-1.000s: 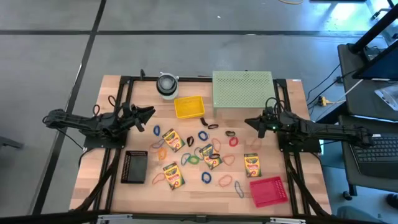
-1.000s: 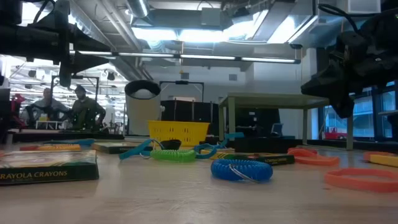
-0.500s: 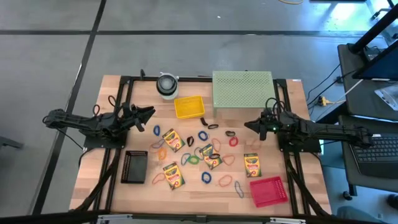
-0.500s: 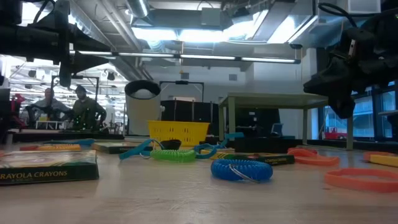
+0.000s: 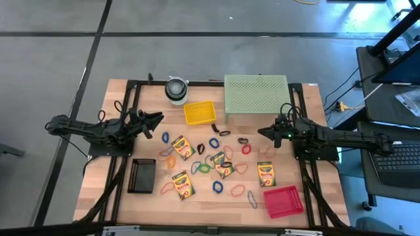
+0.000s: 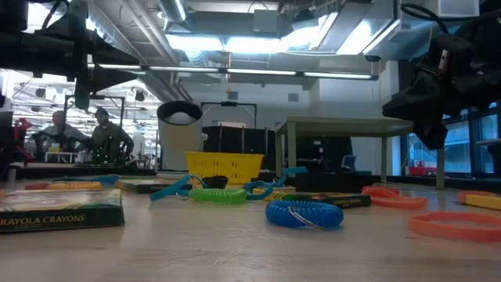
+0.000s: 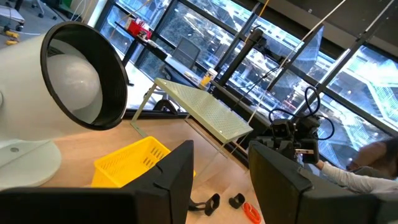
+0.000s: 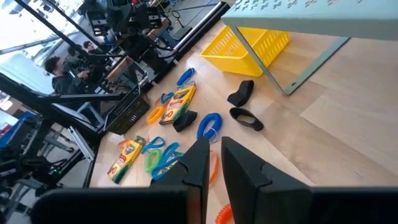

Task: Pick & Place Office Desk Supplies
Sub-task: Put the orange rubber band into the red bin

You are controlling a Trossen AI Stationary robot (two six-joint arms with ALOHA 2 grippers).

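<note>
Several yellow-and-green crayon boxes (image 5: pixel 180 147) (image 5: pixel 222 164) (image 5: pixel 265 174) lie flat on the wooden table, among scattered rubber bands such as a blue one (image 5: pixel 217 187) and a red one (image 5: pixel 246 149). Small black bands (image 8: pixel 242 93) lie near the yellow basket. My left gripper (image 5: pixel 157 118) (image 7: pixel 221 186) hovers open over the table's left part, pointing level toward the middle. My right gripper (image 5: pixel 262 132) (image 8: pixel 214 168) hovers over the right part, pointing toward the middle and slightly down. Its fingers are shut to a narrow slit with nothing between them.
A yellow basket (image 5: pixel 199 112), a round white-and-grey object (image 5: pixel 176 89) and a pale green perforated stand (image 5: pixel 256 94) stand at the back. A black tray (image 5: pixel 141 176) lies near left and a red basket (image 5: pixel 283 200) near right. People sit in the room beyond (image 6: pixel 94 137).
My right gripper has turned slightly at the wrist without leaving its place. Nothing on the table has moved.
</note>
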